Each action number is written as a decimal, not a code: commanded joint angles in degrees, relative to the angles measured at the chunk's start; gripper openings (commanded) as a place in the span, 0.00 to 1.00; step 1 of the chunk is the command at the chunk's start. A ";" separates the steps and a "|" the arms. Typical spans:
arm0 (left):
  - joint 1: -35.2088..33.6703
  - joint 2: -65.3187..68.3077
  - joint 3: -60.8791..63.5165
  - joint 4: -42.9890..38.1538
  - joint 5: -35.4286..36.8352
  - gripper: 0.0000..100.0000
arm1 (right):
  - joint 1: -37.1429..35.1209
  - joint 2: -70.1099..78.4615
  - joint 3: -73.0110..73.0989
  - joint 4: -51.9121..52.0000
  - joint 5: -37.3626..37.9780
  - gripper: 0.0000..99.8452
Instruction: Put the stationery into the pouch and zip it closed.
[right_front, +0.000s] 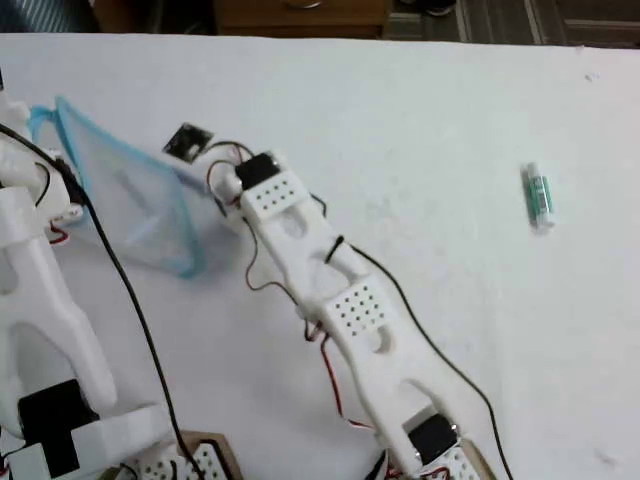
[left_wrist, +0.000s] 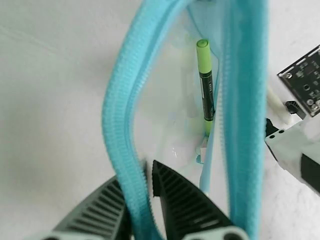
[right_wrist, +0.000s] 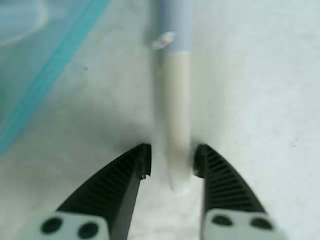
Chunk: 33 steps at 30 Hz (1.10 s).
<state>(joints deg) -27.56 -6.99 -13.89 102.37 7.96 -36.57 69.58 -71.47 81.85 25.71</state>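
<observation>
The pouch (right_front: 130, 195) is translucent with a blue zipper edge (left_wrist: 120, 100) and stands tilted at the table's left. My left gripper (left_wrist: 148, 172) is shut on that zipper edge, holding the mouth apart. A green pen (left_wrist: 205, 85) lies inside the pouch. My right arm (right_front: 300, 240) stretches from the front to just beside the pouch's right corner. Its gripper (right_wrist: 172, 150) is open, one finger on each side of a cream and pale-blue pen (right_wrist: 177, 100) that lies on the table. The pouch's blue edge (right_wrist: 55, 65) runs close by that pen.
A green and white stick (right_front: 539, 196) lies alone far to the right on the white table (right_front: 420, 120). My left arm (right_front: 40, 270) and its cable fill the left front. The table's far edge runs along the back.
</observation>
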 joint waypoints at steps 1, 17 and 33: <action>-1.89 2.59 -1.41 -0.35 0.70 0.02 | 1.98 0.04 -0.62 -1.01 0.26 0.05; 7.08 3.03 -14.59 -0.09 2.99 0.02 | 9.36 -14.90 -7.21 19.82 -7.82 0.02; 30.46 2.42 -13.54 0.35 -11.87 0.02 | 29.32 -57.63 51.52 19.56 -4.13 0.02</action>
<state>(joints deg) 0.31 -3.74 -26.81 102.46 -1.98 -8.97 20.35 -26.64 100.13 20.70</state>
